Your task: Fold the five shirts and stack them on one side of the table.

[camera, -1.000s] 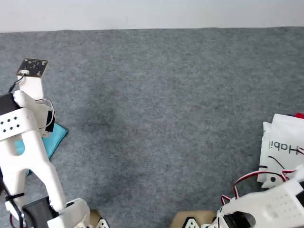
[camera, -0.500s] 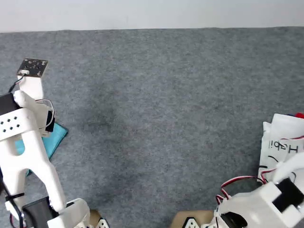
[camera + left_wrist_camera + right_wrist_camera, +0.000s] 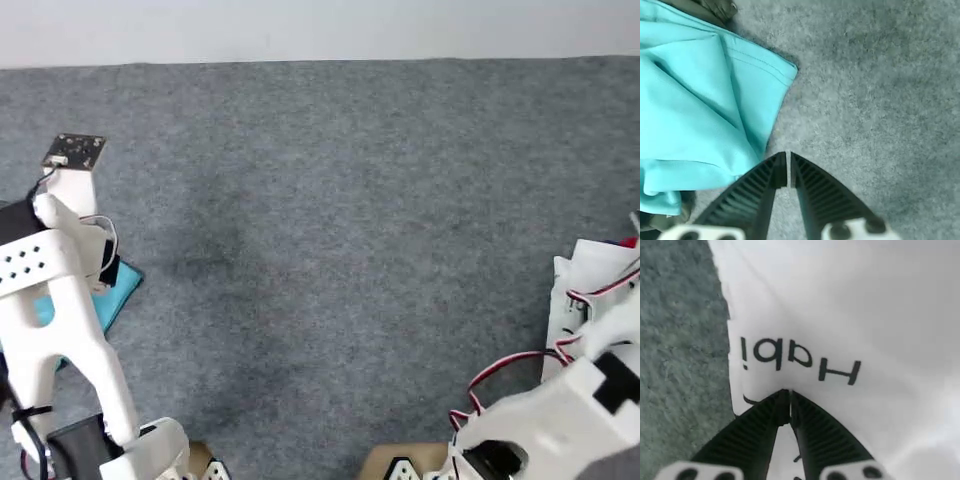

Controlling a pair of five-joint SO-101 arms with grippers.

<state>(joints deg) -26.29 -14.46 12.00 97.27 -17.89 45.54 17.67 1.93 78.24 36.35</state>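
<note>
Hovering: R gripper [image 3: 785, 396] closed over white shirt [image 3: 840, 300], axis prob. left-right | L gripper [image 3: 788, 159] closed

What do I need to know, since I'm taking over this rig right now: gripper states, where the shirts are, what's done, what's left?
Left gripper: shut, empty, over bare table just off the teal shirt.
Right gripper: shut, nothing pinched, over the white shirt; contact cannot be told.
Things: the teal shirt lies folded at the table's left edge on a dark garment. The white shirt lies at the right edge, a red cloth peeking out beyond it.
Done: probably a stack started on the left.
Left: the white shirt and the red cloth, likely to fold and stack. Five shirts cannot be counted.
</note>
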